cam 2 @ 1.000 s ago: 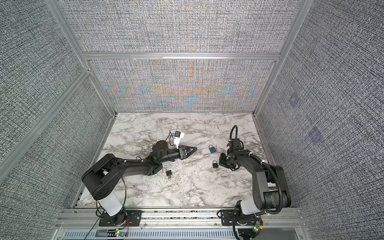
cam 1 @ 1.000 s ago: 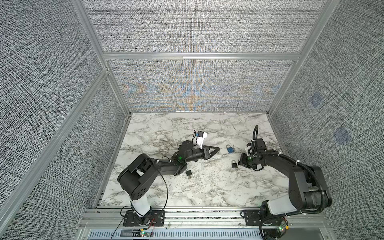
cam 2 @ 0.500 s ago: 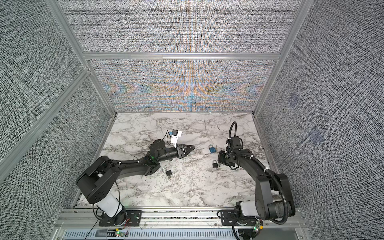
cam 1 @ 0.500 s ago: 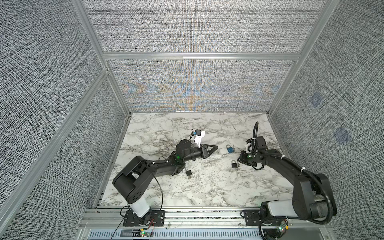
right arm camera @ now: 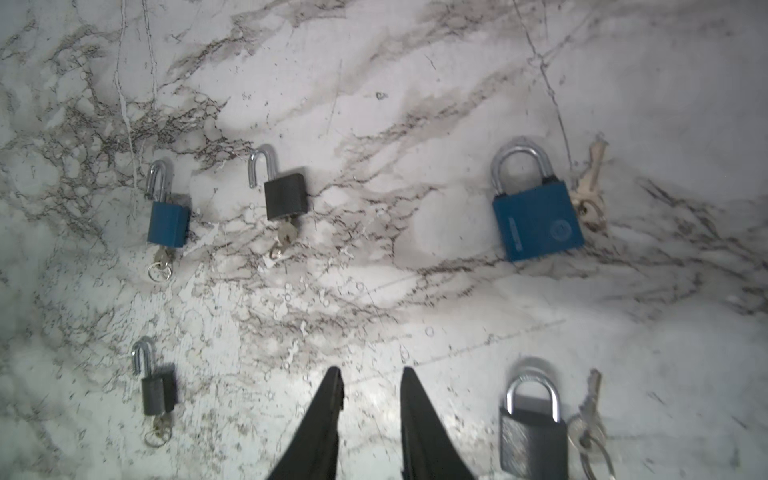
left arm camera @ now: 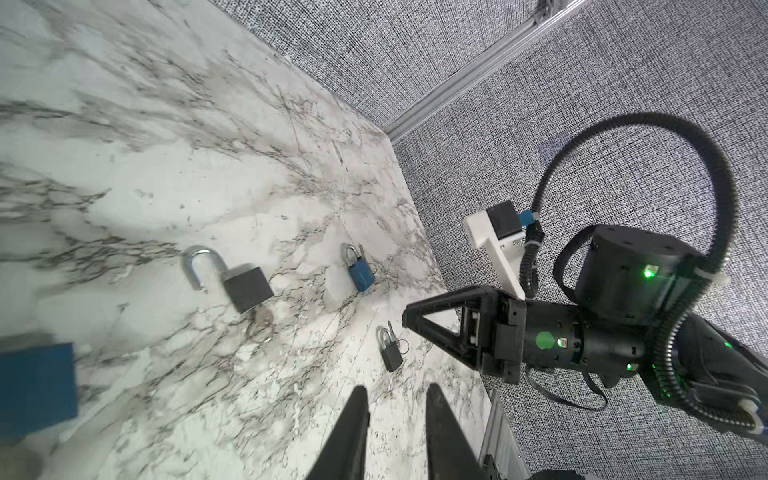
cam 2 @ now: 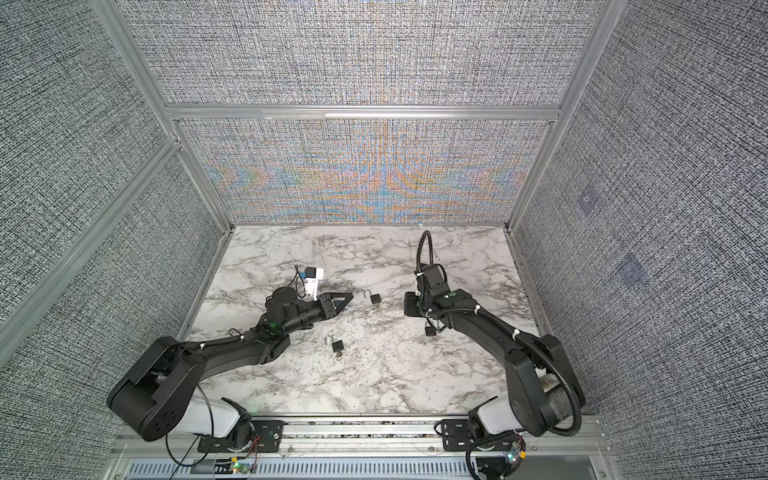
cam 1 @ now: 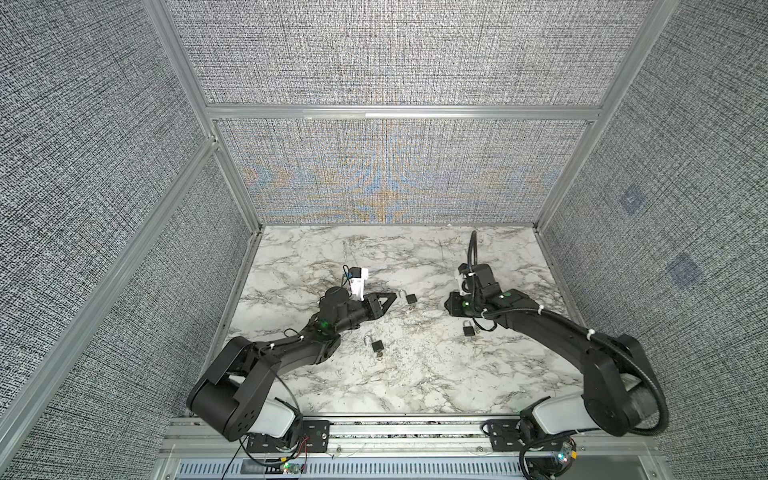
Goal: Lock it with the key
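Padlock [right arm camera: 533,440], grey and blurred, runs off the right wrist view's edge.

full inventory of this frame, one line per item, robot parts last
small blue padlock: 1, blue, on table, open, key in it
large blue padlock: 1, blue, on table, shut, loose keys beside it
open black padlock: 1, black, on table, key in it
second open black padlock: 1, black, on table, key in it
shut black padlock: 1, black, on table, ringed keys beside it
table: 1, white marble, beneath all
walls: 3, grey, around table
left arm, right arm: 2, black, flanking table
left claw: 1, black, over table, open
right claw: 1, black, over table, open
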You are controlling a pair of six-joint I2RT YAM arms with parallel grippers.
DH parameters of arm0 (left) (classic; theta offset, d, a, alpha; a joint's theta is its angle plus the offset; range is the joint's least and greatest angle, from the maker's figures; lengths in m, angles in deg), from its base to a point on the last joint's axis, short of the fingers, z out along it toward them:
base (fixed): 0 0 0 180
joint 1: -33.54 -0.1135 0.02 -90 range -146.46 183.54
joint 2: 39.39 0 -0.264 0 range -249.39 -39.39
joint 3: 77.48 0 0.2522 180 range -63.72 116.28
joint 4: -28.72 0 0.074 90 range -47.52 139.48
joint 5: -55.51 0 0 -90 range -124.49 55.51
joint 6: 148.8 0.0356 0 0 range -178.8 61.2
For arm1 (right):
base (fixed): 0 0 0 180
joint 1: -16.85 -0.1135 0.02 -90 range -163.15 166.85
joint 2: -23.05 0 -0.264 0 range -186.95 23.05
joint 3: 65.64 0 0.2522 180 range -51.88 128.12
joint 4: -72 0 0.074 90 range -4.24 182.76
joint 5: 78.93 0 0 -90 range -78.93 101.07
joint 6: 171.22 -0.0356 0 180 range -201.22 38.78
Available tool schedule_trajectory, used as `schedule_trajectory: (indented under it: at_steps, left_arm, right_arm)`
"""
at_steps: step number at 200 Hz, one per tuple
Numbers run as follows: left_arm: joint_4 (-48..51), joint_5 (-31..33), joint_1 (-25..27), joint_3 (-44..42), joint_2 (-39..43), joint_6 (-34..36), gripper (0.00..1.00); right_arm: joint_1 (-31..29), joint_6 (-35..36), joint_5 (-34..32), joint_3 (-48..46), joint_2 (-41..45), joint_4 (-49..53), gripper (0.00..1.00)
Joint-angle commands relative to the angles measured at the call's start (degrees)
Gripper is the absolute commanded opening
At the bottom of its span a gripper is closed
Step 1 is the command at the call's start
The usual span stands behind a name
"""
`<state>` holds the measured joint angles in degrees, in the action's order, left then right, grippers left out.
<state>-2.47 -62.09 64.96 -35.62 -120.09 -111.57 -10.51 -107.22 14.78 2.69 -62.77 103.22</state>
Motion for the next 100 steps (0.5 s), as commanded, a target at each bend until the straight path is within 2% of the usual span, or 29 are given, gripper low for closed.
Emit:
schedule_trajectory:
  at_steps: [1, 25, 63, 100]
  left_arm:
    - [3.52, 0.48, -1.61, -1.38, 3.86, 0.28, 0.27]
    - [8.21, 4.84, -1.89, -2.25, 8.39, 3.34, 0.28]
    - [13.7, 4.82, -2.41, -1.32, 11.18, 6.69, 0.29]
    - [20.74, 5.7, -2.9, -0.41, 12.79, 8.31, 0.3]
  right_arm:
    - [-2.26, -0.98, -3.39, 5.05, -5.34, -1.48, 0.27]
    - [-4.54, -0.72, -4.92, 11.39, -12.28, -1.68, 0.29]
    - [-7.16, -0.02, -8.45, 21.05, -21.29, 1.32, 0.35]
    - [-8.38, 0.35, -8.42, 27.76, -28.66, 4.35, 0.37]
